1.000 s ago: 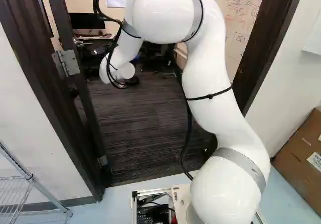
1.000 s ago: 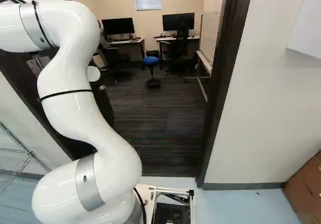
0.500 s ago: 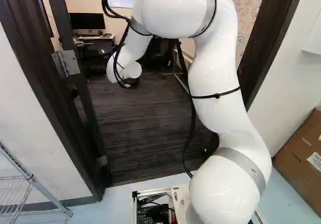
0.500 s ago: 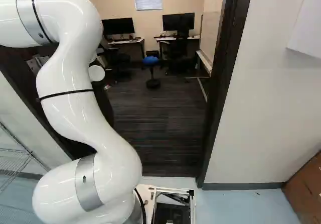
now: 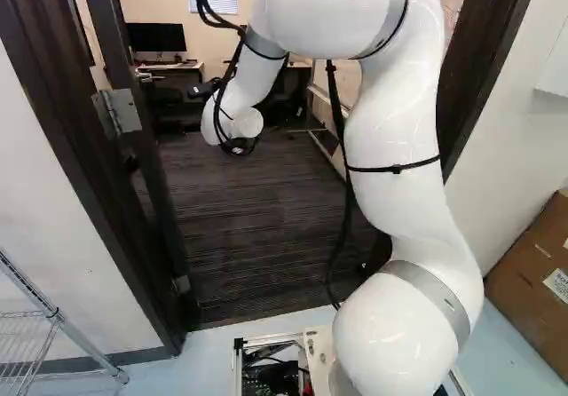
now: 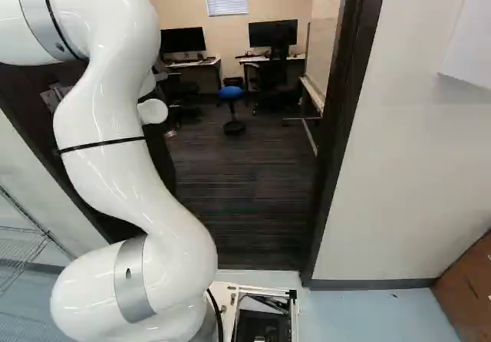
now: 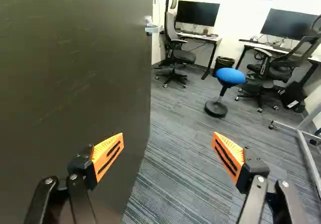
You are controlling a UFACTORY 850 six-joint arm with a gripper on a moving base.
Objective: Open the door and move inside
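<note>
Since the door [image 7: 75, 73] stands open beside the spread, empty claw [image 7: 168, 134], edge clear of it, then roll in slowly.

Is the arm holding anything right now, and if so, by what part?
Nothing is held: the gripper stands open, with only air between its orange pads.

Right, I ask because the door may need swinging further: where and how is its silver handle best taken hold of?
Probably by the part of the handle that juts out at the door's free edge, coming from the room side of that edge. It looks roughly level, so the open tool might best close from above and below. Its finer shape is too small to tell.
</note>
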